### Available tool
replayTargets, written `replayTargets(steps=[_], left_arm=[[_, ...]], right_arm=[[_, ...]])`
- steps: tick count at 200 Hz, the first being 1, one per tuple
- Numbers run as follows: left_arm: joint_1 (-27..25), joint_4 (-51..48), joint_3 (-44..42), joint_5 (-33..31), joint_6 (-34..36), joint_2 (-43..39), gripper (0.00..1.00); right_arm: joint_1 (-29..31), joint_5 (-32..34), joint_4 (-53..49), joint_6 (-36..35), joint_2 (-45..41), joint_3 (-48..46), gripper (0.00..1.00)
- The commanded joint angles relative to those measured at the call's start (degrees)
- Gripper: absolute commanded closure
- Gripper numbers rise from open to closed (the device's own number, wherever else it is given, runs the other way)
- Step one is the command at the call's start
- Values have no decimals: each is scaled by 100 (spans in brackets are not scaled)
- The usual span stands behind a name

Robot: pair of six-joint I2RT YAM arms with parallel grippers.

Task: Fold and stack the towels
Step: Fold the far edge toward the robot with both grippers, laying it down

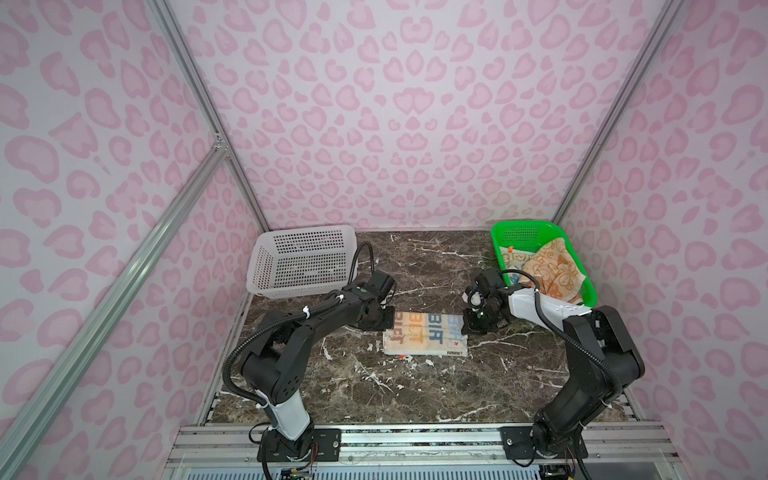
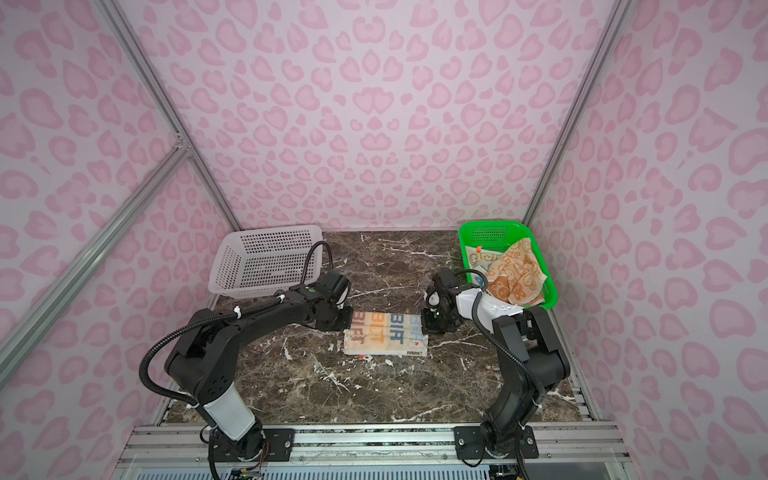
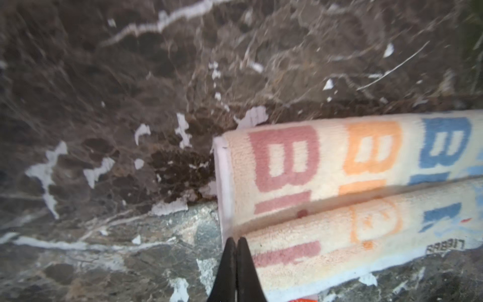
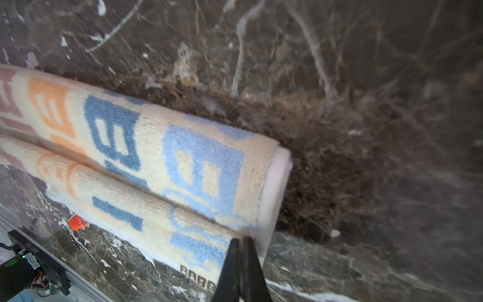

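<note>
In both top views the folded cream towel [image 1: 424, 338] lies on the counter [image 1: 374, 395] between the left end effector [image 1: 386, 326] and the right end effector [image 1: 468, 328]. The orange towel [image 1: 552, 276] and pale towel [image 1: 512, 261] sit crumpled in the green basket [image 1: 519, 237] beyond the right one. In the left wrist view, the left end effector [image 3: 236, 244] is closed, tips touching the towel's hemmed end at its crease. In the right wrist view, the right end effector [image 4: 241, 243] is closed too, tips at the crease by the other end.
</note>
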Motion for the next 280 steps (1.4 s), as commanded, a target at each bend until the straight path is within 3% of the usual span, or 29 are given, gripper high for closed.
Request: replayTargets(steps=[1, 51, 85, 202, 280], left_arm=[[1, 325, 17, -48, -281, 272, 96], [352, -102, 1371, -212, 67, 1167, 96], [520, -581, 2082, -601, 436, 1081, 96], [422, -365, 1023, -364, 258, 130, 96], [230, -105, 611, -394, 108, 316, 96]], right_arm=[[5, -29, 395, 300, 152, -71, 100], [-162, -5, 297, 509, 858, 846, 100], [-258, 17, -131, 403, 811, 1493, 100], [-185, 102, -221, 337, -11, 780, 100], [-103, 119, 99, 411, 168, 400, 100]])
